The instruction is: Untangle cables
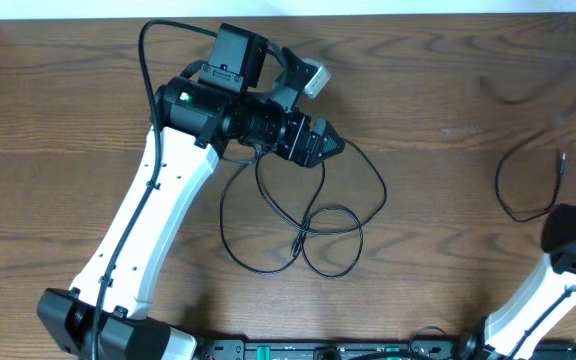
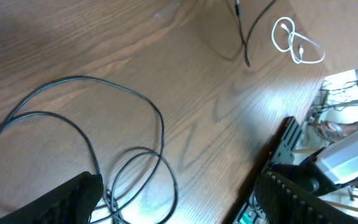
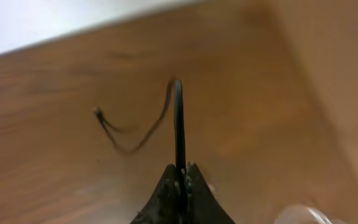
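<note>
Brown wooden bench (image 1: 438, 200) with tangled black cable loops (image 1: 308, 225) at centre, left claw (image 1: 328, 145) spread wide just above them. Far right, right claw (image 3: 180, 177) pressed together, pinching second black cable (image 3: 179, 124). Small white cable (image 2: 294, 43) coiled well apart from both.

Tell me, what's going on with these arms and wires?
Two robot arms work at a wooden table. The left claw hangs open over loose black loops. The right claw is pinched shut on a separate black cable off to the side.
</note>
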`<state>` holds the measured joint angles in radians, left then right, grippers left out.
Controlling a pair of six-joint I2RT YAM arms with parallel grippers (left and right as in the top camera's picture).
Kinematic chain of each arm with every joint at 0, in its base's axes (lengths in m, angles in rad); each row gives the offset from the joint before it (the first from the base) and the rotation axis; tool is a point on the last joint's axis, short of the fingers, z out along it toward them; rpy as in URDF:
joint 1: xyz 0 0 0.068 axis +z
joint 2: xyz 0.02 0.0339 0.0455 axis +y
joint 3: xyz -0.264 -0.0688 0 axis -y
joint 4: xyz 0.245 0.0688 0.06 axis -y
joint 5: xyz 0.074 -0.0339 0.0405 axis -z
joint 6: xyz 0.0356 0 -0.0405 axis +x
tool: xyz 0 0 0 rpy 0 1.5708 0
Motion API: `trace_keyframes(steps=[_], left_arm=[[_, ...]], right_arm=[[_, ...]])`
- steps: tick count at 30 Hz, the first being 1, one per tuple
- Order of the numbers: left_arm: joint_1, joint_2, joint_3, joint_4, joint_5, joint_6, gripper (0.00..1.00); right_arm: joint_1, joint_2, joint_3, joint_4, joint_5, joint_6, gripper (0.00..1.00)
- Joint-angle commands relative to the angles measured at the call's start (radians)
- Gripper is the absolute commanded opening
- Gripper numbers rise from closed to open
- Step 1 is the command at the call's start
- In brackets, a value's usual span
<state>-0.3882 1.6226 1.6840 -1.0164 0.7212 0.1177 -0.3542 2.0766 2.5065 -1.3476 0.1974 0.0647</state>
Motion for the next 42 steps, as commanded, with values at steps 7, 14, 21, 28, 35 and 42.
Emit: trace_keyframes(steps=[7,14,21,28,35,42], left_arm=[[0.000,-0.029,0.018,-0.003,-0.026,0.028,0.84],[-0.001,-0.029,0.018,-0.007,-0.026,0.027,0.84],[-0.001,-0.029,0.018,-0.023,-0.025,0.028,0.84],[-0.002,-0.035,0.018,-0.023,-0.022,0.028,0.84],[-0.002,-0.060,0.018,-0.030,-0.023,0.028,0.84],[-0.002,-0.097,0.018,-0.027,-0.023,0.029,0.84]], right_arm=[[-0.246,-0.042,0.022,-0.048,0.140,0.193,0.01],[-0.354,-0.085,0.022,-0.055,0.143,0.237,0.01],[-0.426,-0.101,0.021,-0.059,0.094,0.242,0.01],[-0.433,-0.032,0.009,-0.053,0.029,0.319,0.01],[-0.435,0.077,0.008,-0.070,-0.019,0.343,0.01],[-0.433,0.137,-0.011,-0.072,-0.035,0.358,0.01]])
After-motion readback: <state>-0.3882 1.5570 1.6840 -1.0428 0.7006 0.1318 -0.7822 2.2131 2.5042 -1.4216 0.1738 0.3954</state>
